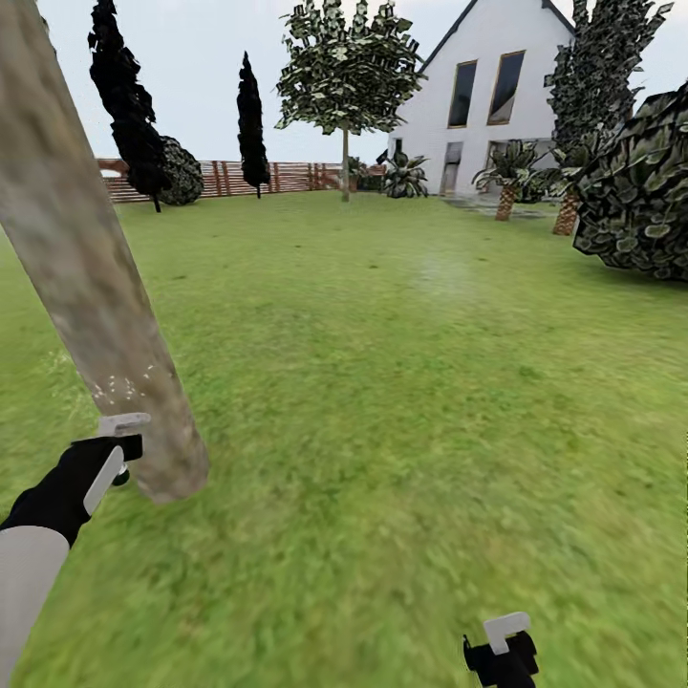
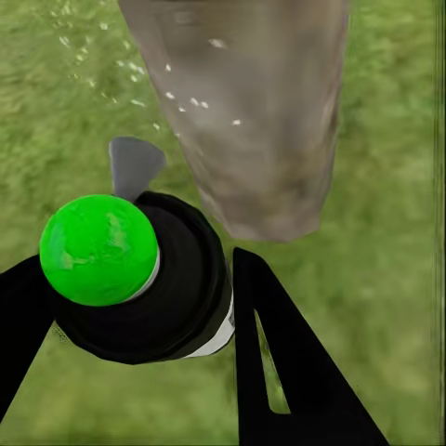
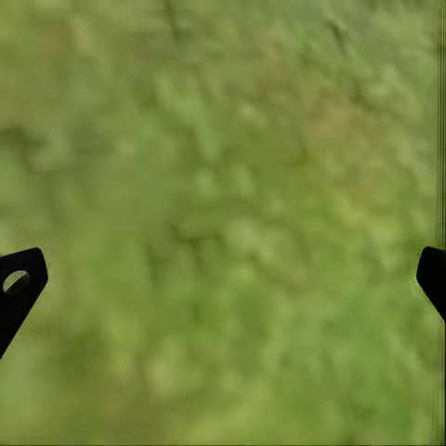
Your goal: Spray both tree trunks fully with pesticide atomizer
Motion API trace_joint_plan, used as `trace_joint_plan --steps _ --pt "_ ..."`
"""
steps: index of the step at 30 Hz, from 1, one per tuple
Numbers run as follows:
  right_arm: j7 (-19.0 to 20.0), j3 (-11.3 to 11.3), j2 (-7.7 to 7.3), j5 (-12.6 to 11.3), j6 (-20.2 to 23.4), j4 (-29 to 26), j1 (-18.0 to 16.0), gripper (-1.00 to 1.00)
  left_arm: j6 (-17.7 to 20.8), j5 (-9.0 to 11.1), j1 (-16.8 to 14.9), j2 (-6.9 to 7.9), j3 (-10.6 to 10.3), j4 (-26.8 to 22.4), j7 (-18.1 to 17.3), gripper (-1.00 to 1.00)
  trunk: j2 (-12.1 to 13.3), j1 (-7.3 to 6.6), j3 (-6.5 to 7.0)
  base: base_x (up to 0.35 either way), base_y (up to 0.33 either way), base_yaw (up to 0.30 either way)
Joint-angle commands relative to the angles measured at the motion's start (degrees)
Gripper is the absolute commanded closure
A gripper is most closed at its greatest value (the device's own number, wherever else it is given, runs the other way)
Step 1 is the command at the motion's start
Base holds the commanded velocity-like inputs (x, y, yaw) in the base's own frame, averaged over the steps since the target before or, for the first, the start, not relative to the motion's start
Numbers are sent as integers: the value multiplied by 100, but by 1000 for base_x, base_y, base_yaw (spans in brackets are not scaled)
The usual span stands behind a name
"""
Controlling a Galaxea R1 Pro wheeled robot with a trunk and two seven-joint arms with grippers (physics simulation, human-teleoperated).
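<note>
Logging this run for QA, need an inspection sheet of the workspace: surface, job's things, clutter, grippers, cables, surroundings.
Surface: grass lawn, open ground ahead.
Job's things: pesticide atomizer, black body with a green top facing the left wrist camera, held beside the near tree trunk; white specks on the bark low down. Second tree far off by the fence.
Clutter: nothing seen.
Grippers: left gripper shut on the atomizer, close to the trunk's base; right gripper open, fingers wide apart over grass, holding nothing.
Cables: nothing seen.
Surroundings: wooden fence, white house, black cypress-like trees, palms, dark bush.
</note>
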Motion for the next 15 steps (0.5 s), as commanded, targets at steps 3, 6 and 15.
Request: trace_joint_plan --steps 3,6,15 --pt "-33 -36 -1 61 -14 13 -6 -100 27 52 -3 -1 -4 -8 42 100 -2 0 -5 112 -259 2" --pt "-32 -36 -3 61 -8 13 -5 -100 27 52 -3 3 -4 -2 42 100 -2 0 -5 112 -259 0" --pt "-36 -36 0 61 -6 13 -5 -100 -389 52 111 96 78 686 35 100 -2 0 -5 112 -259 87"
